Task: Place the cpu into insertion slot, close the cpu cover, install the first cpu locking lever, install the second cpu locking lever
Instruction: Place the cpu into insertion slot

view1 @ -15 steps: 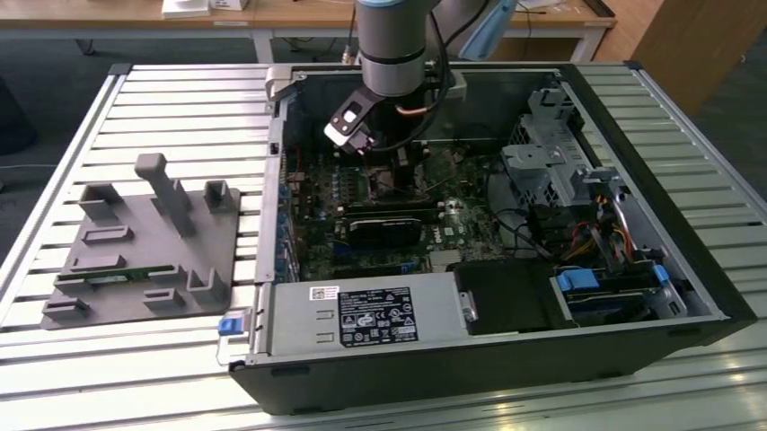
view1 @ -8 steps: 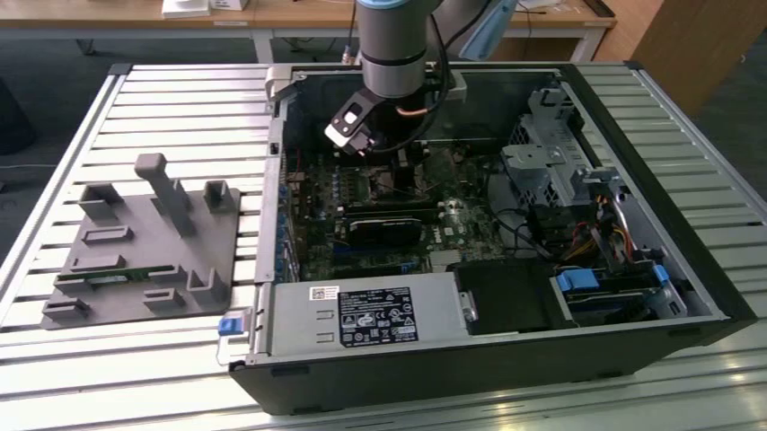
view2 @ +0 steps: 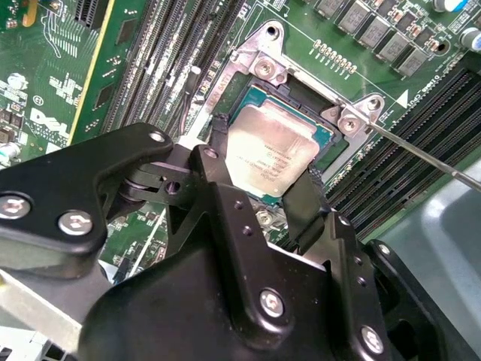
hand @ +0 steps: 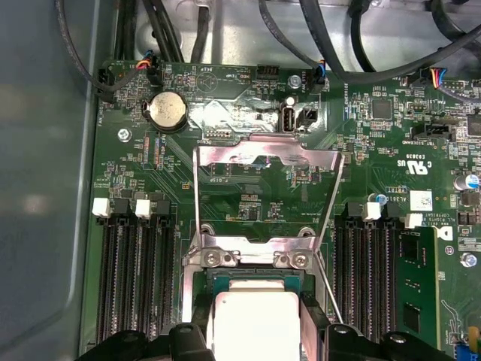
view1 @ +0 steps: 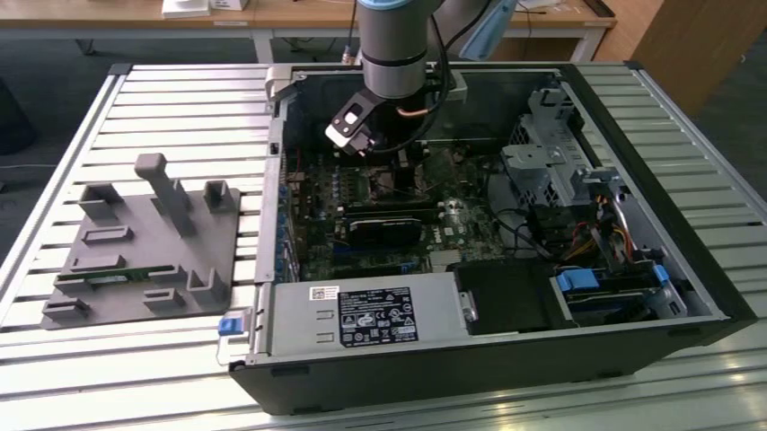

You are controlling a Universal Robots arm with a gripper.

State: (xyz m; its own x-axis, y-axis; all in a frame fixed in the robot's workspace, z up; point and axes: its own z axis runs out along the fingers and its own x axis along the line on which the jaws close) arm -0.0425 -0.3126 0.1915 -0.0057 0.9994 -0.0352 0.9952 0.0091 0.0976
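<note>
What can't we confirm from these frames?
- Second wrist view: the gripper covers part of the cpu, so its seating in the insertion slot is unclear.
- Second wrist view: a locking lever runs off the picture's edge.
- First wrist view: the edge cuts off the cpu.

Slatted metal table (view1: pixel 180 99); wooden desk (view1: pixel 312 13) behind; wooden cabinet (view1: pixel 683 36); dark floor (view1: pixel 48 54).
</note>
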